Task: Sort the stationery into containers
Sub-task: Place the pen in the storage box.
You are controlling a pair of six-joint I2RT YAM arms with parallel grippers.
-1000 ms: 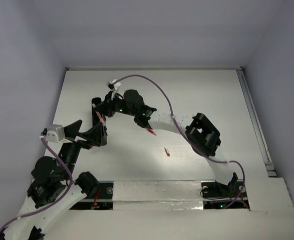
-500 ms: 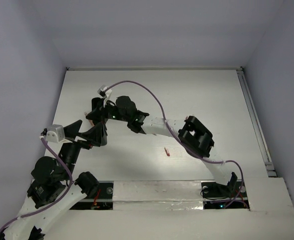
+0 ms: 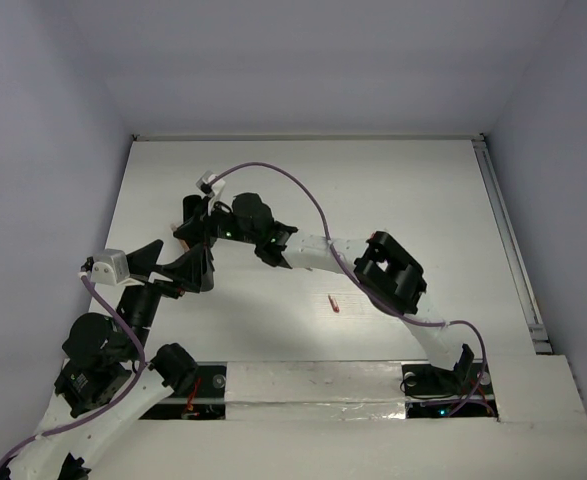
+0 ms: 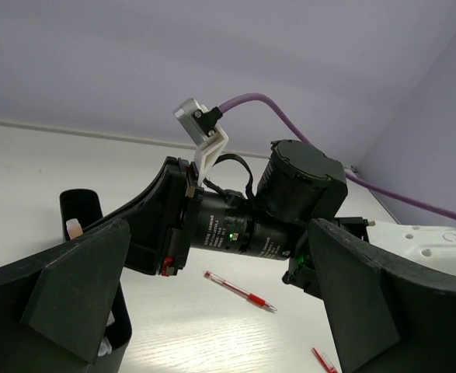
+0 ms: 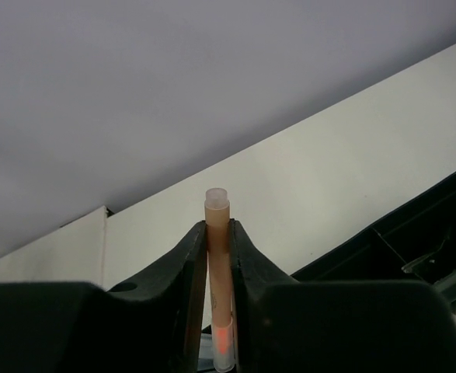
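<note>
between the right gripper's (image 5: 217, 233) clenched fingers sits a thin tan clear-capped pen (image 5: 217, 205); next, align it along the long black rectangular box (image 4: 80, 203) close by, then release. left gripper (image 4: 220, 233) gapes, idle.

Top view: black box (image 3: 187, 208) mostly covered by right arm (image 3: 248, 213); contents not visible. Red piece (image 3: 334, 304), centre of frame: too small to identify. Left arm (image 3: 93, 370): base cut by bottom edge.

Left wrist view: box largely behind lower-left finger of left gripper (image 4: 220, 224). White item (image 4: 74, 229) inside: partly hidden, type unclear. Second red pen (image 4: 323, 360): cut by bottom edge.

Right wrist view: tan pen (image 5: 217, 214) clamped in right gripper (image 5: 217, 233); lower end just in frame. Black form (image 5: 414, 233), lower right: cut by edge, identity unclear.
</note>
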